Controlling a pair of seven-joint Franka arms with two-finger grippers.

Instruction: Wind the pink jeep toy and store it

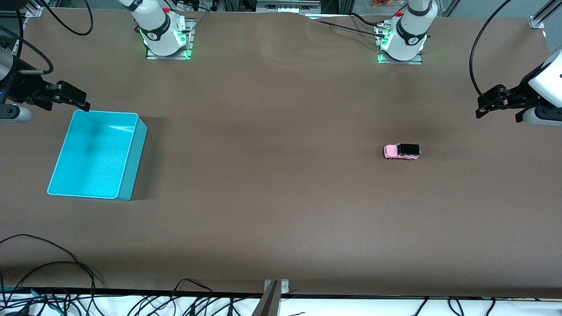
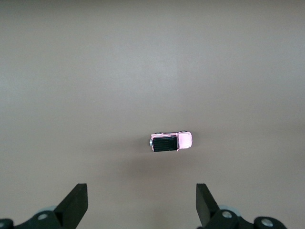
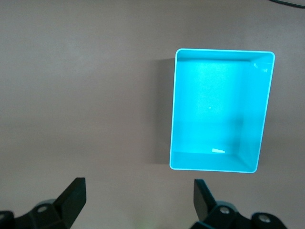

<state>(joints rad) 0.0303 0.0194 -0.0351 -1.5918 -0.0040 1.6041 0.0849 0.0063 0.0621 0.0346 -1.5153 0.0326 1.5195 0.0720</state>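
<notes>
The pink jeep toy (image 1: 401, 151) stands on the brown table toward the left arm's end, pale pink with a black roof; it also shows in the left wrist view (image 2: 171, 141). My left gripper (image 1: 485, 107) hangs open and empty high over the table edge at the left arm's end; in its wrist view (image 2: 141, 205) the jeep lies apart from the fingers. The turquoise bin (image 1: 131, 151) stands empty toward the right arm's end. My right gripper (image 1: 81, 103) is open and empty, up by the bin's corner; the bin shows in the right wrist view (image 3: 174, 114).
Black cables (image 1: 52, 281) lie along the table edge nearest the front camera. A metal bracket (image 1: 274, 292) sits at the middle of that edge. Both arm bases (image 1: 167, 37) stand along the edge farthest from the camera.
</notes>
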